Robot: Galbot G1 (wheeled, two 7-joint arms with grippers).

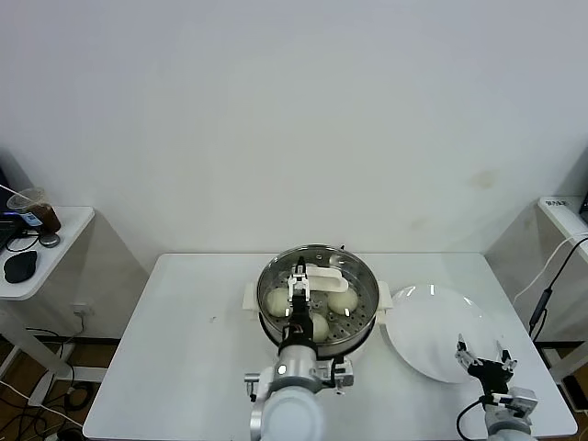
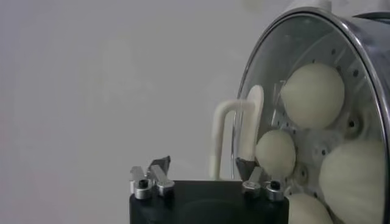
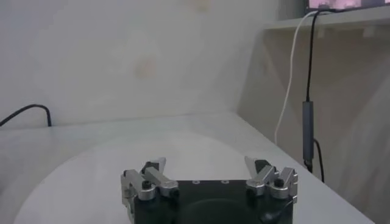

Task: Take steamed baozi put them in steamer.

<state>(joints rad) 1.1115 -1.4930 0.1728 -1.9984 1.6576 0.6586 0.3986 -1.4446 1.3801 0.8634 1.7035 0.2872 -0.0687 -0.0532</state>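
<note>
- White tabletop [image 1: 184, 349] carries everything.
- Steamer [image 1: 318, 272] stands mid-tabletop, its glass lid [image 2: 259, 91] on, a white plate [image 1: 432, 331] just beside it on my right.
- Steamed baozi [image 2: 312, 95] sit inside on the perforated tray.
- My left end effector [image 1: 299, 282] hovers over the lid's white handle [image 2: 234, 137], fingers apart, empty.
- My right end effector [image 1: 484, 360] hangs over the plate, wide open, empty.

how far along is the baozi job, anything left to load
Nearly finished. The baozi sit in the steamer under the glass lid, and the white plate is bare. The left gripper, open, is at the lid handle. The right gripper is open over the plate. Nothing remains to load.
</note>
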